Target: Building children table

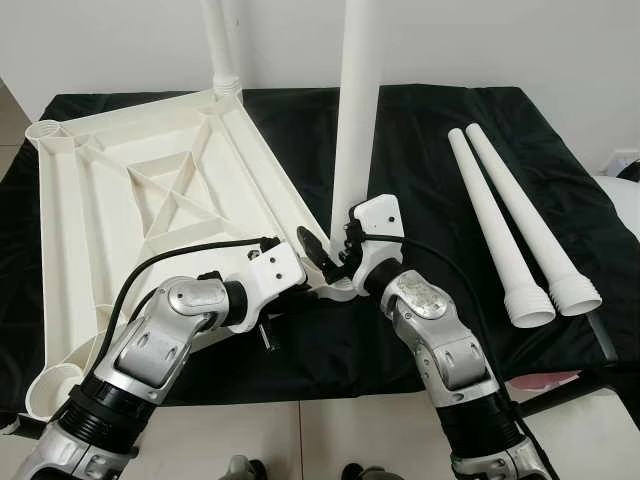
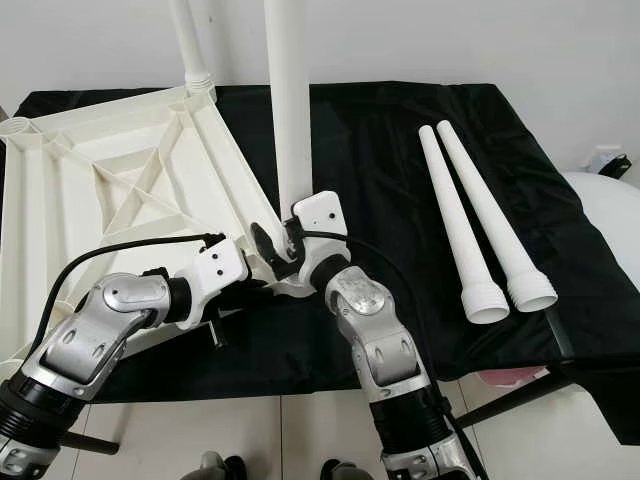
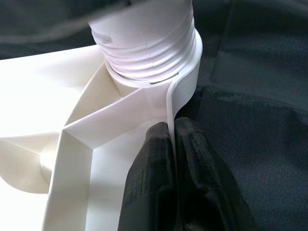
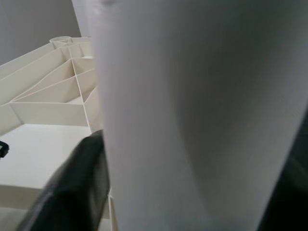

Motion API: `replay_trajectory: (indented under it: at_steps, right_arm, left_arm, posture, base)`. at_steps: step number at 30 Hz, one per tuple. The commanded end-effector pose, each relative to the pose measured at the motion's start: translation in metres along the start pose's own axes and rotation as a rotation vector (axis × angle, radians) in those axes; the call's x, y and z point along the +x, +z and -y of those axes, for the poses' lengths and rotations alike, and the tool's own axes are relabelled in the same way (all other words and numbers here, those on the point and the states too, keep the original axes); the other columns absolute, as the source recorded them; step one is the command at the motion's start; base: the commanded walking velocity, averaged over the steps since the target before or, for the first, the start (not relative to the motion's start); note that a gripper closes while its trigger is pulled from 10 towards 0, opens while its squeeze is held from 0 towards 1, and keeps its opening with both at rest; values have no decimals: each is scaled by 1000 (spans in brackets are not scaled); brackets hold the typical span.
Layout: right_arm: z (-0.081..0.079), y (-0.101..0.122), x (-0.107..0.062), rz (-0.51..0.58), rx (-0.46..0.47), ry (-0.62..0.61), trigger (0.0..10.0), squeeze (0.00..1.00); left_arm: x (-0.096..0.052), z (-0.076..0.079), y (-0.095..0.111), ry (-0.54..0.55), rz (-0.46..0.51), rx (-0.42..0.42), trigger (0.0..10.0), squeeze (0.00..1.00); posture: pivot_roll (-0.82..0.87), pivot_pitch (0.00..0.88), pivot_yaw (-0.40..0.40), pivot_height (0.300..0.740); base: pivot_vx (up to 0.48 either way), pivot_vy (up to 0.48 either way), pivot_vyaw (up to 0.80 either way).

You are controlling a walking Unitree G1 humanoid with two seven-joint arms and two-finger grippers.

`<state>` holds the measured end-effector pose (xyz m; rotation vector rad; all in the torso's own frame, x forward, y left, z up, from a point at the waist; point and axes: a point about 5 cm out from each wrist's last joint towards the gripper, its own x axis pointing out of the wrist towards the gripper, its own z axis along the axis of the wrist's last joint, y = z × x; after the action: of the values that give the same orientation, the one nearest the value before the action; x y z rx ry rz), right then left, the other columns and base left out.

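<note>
Pinching tabletop rim (image 3: 169, 103), left end effector (image 3: 175, 159), right end effector (image 1: 345, 250) seemingly clasping upright leg (image 1: 355, 120), spare legs (image 1: 510, 220) rightward

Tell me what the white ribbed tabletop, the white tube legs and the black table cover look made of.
White ribbed tabletop: likely moulded plastic, matte, with thin cast ribs. White tube legs: seemingly the same plastic, smooth, with threaded ends. Black table cover: apparently woven fabric, dull and creased.
</note>
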<state>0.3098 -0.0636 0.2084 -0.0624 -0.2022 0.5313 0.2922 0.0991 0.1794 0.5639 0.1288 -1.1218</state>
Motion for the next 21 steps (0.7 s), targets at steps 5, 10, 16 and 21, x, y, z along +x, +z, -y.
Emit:
replay_trajectory:
  at_steps: [5, 10, 16, 21]
  right_arm:
    - [-4, -2, 2, -8, 22, -4, 0, 0]
    - [-5, 0, 1, 11, 29, 20, 0, 0]
    - [-9, 6, 0, 33, -68, 55, 10000, 0]
    - [-24, 8, -8, 70, -380, 234, 10000, 0]
  left_arm:
    - [0, 2, 17, -18, 70, 56, 10000, 0]
    - [1, 1, 18, -17, 72, 55, 10000, 0]
    - [0, 1, 17, -15, 72, 53, 10000, 0]
    - [0, 2, 17, -19, 72, 52, 10000, 0]
  posture:
    - [14, 173, 23, 740]
    - [13, 172, 23, 740]
    - [14, 169, 24, 740]
    - [11, 169, 26, 740]
  base:
    - [0, 0, 0]
    - [0, 0, 0]
    - [0, 0, 0]
    - [0, 0, 0]
